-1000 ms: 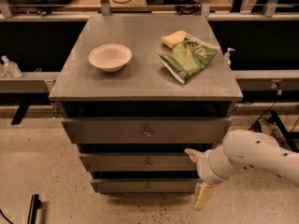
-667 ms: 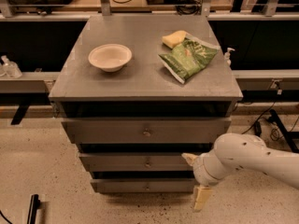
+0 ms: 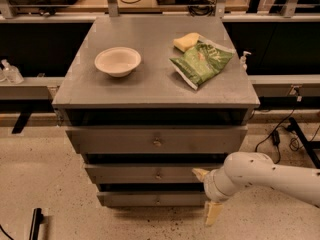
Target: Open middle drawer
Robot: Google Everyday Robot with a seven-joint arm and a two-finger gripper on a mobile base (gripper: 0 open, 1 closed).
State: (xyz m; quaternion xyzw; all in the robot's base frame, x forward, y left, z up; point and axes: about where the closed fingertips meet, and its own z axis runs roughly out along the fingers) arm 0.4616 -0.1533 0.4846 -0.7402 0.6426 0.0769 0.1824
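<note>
The middle drawer (image 3: 125,174) sat between the top drawer (image 3: 110,140) and the bottom drawer (image 3: 130,199) of the grey cabinet (image 3: 155,91). The gripper (image 3: 206,194) was at the middle drawer's right end, with its fingers (image 3: 200,174) spread wide apart and holding nothing. One finger was right by the drawer front; the other hung lower down.

High frontal view down onto cabinet (image 3: 160,86), jaws lower right
</note>
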